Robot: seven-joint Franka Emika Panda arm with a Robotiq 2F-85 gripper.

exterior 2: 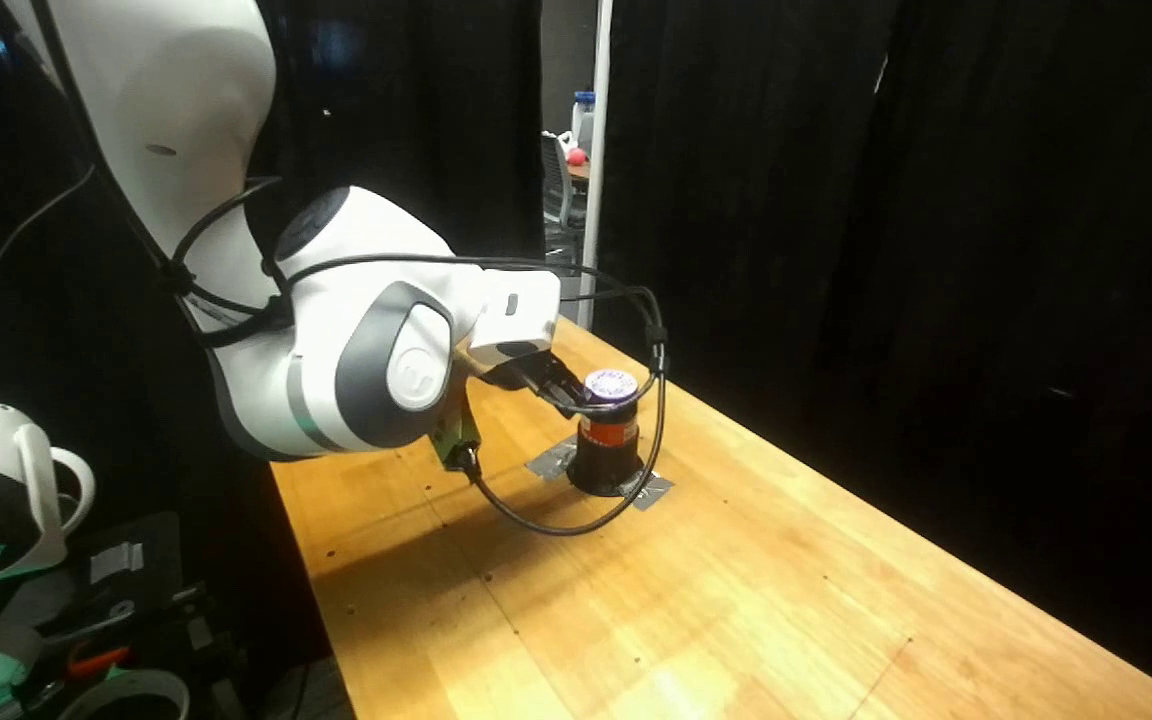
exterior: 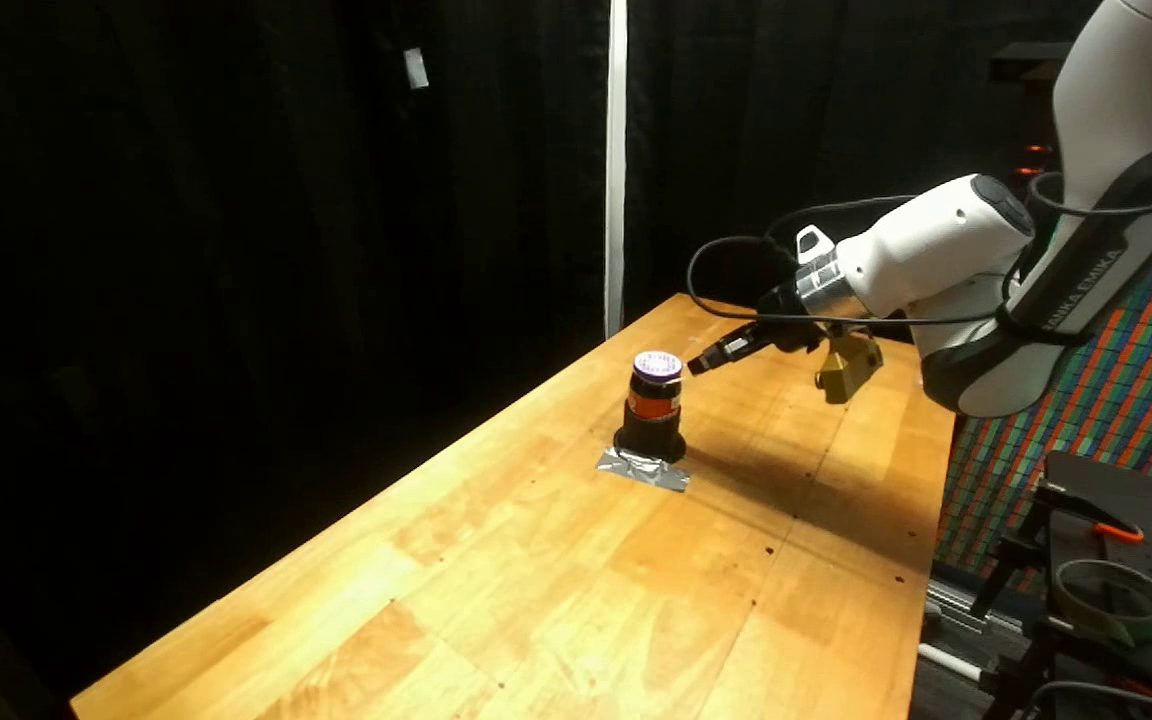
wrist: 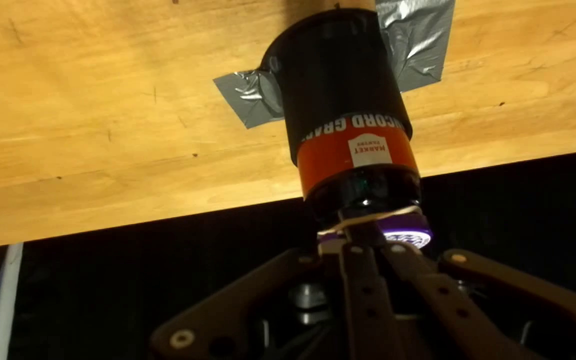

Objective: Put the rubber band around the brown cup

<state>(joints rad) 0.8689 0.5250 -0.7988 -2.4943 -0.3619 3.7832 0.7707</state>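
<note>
Beside cup (exterior: 654,408) | gripper (wrist: 363,233) stood jaws together, hold on band (wrist: 388,214) unclear | looping seemed underway | next likely needed lowering, then release

In an exterior view, the cup (exterior: 653,406) is sitting in a holder (exterior: 648,437) on the table (exterior: 536,580), the gripper (exterior: 693,368) hovering to its right and the rubber band (exterior: 674,381) running by its lid (exterior: 657,364).

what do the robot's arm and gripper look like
The arm is white and rounded, with dark grey and black panels; EMIKA lettering shows in an exterior view. Black cables loop outside it. The gripper is blackish, with slim links and pale round pivots.
</note>
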